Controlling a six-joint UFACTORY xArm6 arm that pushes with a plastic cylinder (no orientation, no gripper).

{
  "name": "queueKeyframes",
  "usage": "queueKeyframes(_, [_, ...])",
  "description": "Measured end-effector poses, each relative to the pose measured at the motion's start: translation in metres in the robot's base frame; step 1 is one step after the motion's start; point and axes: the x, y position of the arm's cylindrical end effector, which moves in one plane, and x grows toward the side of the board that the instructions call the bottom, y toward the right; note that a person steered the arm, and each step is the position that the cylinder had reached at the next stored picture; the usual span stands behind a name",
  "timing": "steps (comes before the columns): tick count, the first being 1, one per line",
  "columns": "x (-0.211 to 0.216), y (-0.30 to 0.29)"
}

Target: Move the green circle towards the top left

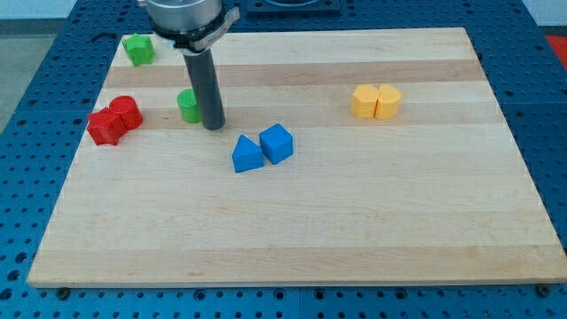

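Green circle (188, 105) half hidden behind rod, my tip (213, 127) beside it

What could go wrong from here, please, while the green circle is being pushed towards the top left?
1. My tip sits at the lower right of the green circle; an off-centre push could let the round block slip sideways.
2. A drift towards the view's left could knock the red blocks.
3. The other green block stands near the top-left corner and might be bumped.
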Motion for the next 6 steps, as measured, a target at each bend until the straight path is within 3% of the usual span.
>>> queueKeyframes(1, [0.018, -0.028])
queueKeyframes(2, [-0.004, -0.030])
queueKeyframes(4, [-0.088, -0.030])
queueKeyframes(6, [-0.146, -0.030])
